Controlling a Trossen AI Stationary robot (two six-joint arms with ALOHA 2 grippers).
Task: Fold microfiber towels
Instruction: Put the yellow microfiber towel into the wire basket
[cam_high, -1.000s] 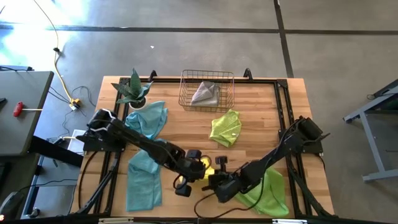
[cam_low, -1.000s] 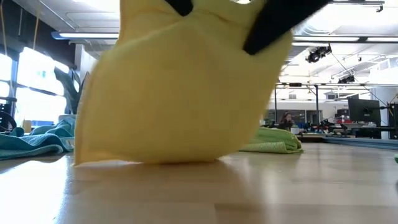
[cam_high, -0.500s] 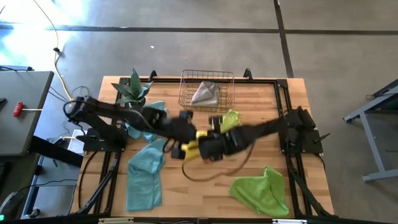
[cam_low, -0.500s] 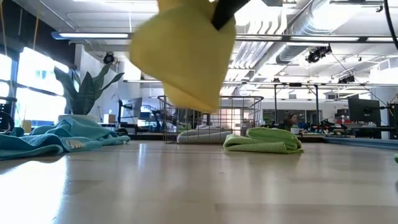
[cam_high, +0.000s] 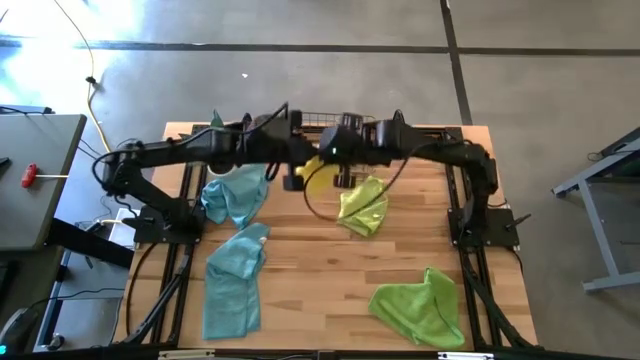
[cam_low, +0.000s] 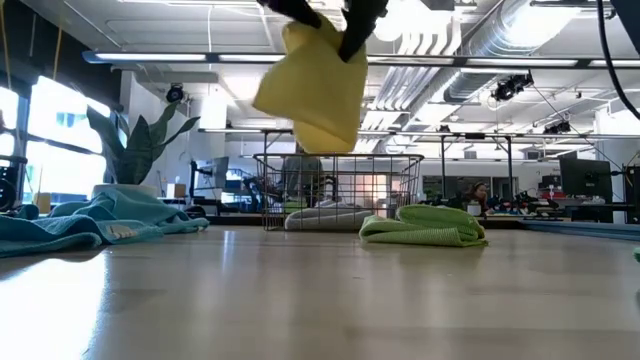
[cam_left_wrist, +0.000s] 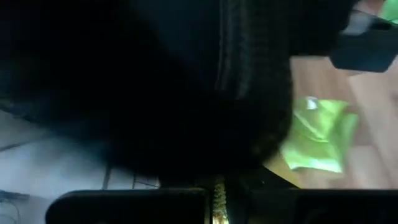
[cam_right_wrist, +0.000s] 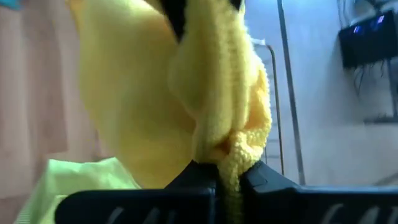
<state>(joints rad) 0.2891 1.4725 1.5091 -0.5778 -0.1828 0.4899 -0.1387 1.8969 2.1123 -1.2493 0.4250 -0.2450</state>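
Note:
A folded yellow towel (cam_high: 320, 178) hangs in the air just in front of the wire basket (cam_low: 335, 190). It also shows in the low view (cam_low: 312, 90). My left gripper (cam_high: 296, 172) and my right gripper (cam_high: 342, 166) are both shut on its top. A grey towel (cam_low: 318, 216) lies in the basket. A lime green towel (cam_high: 363, 205) lies on the table below the yellow one. A second lime green towel (cam_high: 420, 305) lies at the near right. Two teal towels (cam_high: 238, 192) (cam_high: 232, 282) lie at the left. My left gripper holds the yellow towel's top at its left corner (cam_low: 292, 32), coming from above. In its wrist view only a thin strip of cloth (cam_left_wrist: 218, 188) shows between the fingers. The towel hangs below, clear of the table. My right gripper pinches a bunched fold of several layers (cam_right_wrist: 229, 163) at the towel's top right between its two fingers. The fingers come from above, slanting. The towel hangs slack below them (cam_low: 330, 120), clear of the table and basket.
A spiky potted plant (cam_low: 135, 145) stands at the far left beside the basket. Both arms stretch across the far half of the table. Bare wood (cam_high: 320, 280) lies in the middle and near part. A black frame (cam_high: 470, 230) runs along the table's sides.
Both grippers have gone from the near edge up and toward the far edge, carrying the yellow towel together. Its lower edge touched the table then. Now it is lifted clear and hangs in front of the basket.

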